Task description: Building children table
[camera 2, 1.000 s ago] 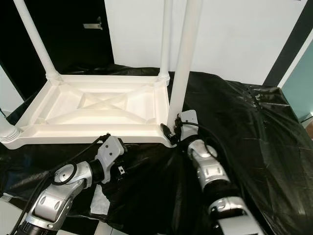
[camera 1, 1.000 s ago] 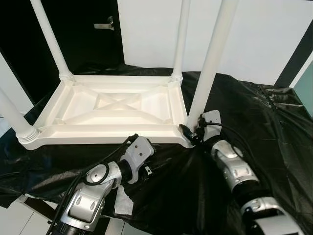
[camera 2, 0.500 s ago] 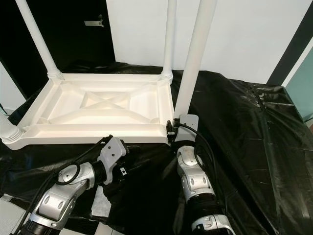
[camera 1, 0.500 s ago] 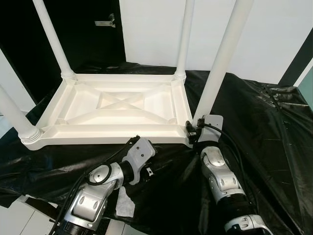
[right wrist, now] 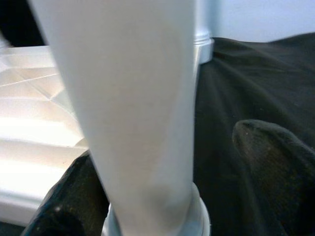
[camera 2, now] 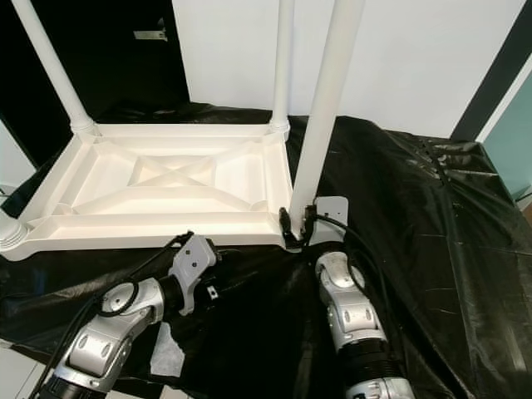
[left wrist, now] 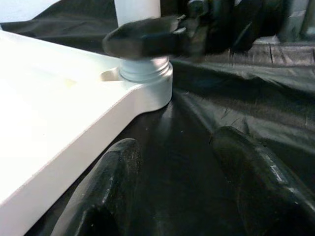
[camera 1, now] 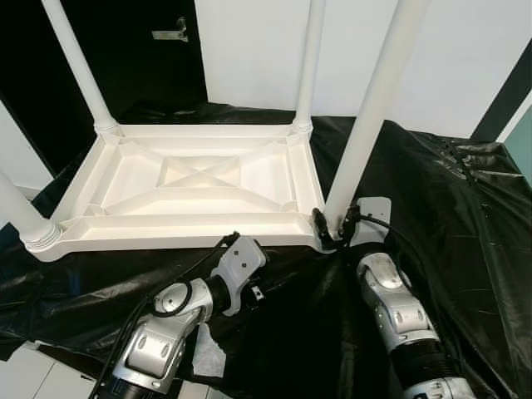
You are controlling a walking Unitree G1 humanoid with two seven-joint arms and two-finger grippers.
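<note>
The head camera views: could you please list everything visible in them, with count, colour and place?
Table top: one, white, lying upside down on the black sheet, ribbed underside up.
Table legs: four, white, standing up from the corners; far left leg, far right leg, near left leg, near right leg.
Sheet: one, black plastic, spread under the table top.
Wall: white, behind the table top.
Door: dark, far left, with a metal handle.
Left gripper: black fingers open, above the sheet before the near right corner.
Right gripper: black fingers either side of the near right leg's base.
</note>
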